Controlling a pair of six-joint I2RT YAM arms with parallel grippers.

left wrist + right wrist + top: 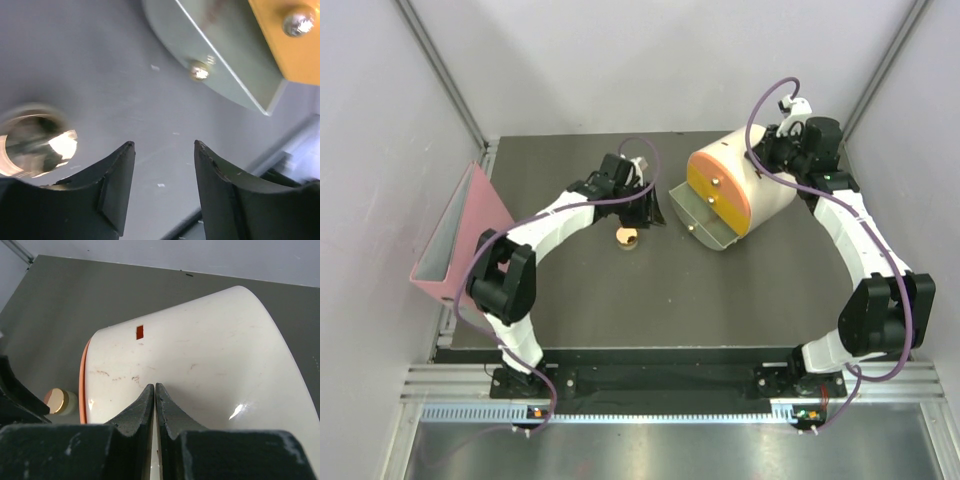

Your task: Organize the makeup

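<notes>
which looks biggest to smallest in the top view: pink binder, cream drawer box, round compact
1. cream drawer box and pink binder: look about alike, binder seen at a slant, so unranked
2. round compact: clearly smallest

Left claw (648, 214) just beside round compact (628, 238), cream box (765, 170) nearby.

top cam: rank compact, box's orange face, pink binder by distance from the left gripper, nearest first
From the left gripper:
1. Compact, just beside it, toward the arm bases.
2. Orange face, off to its right.
3. Pink binder, at the table's far left edge.
</notes>
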